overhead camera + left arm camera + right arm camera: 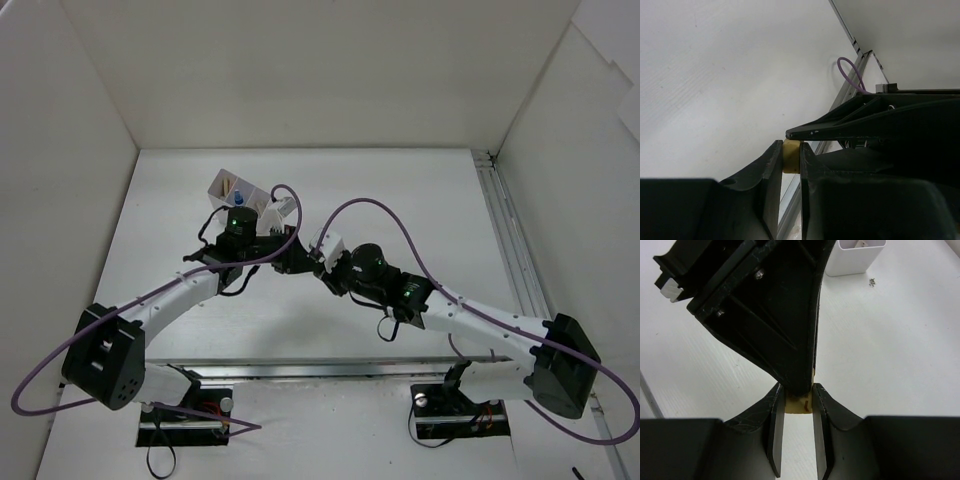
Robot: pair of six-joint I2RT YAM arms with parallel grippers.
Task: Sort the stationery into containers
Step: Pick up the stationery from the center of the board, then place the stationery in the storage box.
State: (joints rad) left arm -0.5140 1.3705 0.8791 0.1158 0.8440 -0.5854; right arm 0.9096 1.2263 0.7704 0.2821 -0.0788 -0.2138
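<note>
Left claw (791, 150) and right claw (798, 391) both clamp one small tan eraser (799, 406) above the bench (890, 365); likely light and rubbery, best pinched across its flat faces.

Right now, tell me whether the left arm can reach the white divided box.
Probably yes: the white divided box stands close by. But left fingers and right fingers both pinch the small tan eraser, so the right must release first.

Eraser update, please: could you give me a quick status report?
Left gripper shut on eraser. Right gripper shut on it too. Eraser mid-air. Nothing seen blocking the box.
</note>
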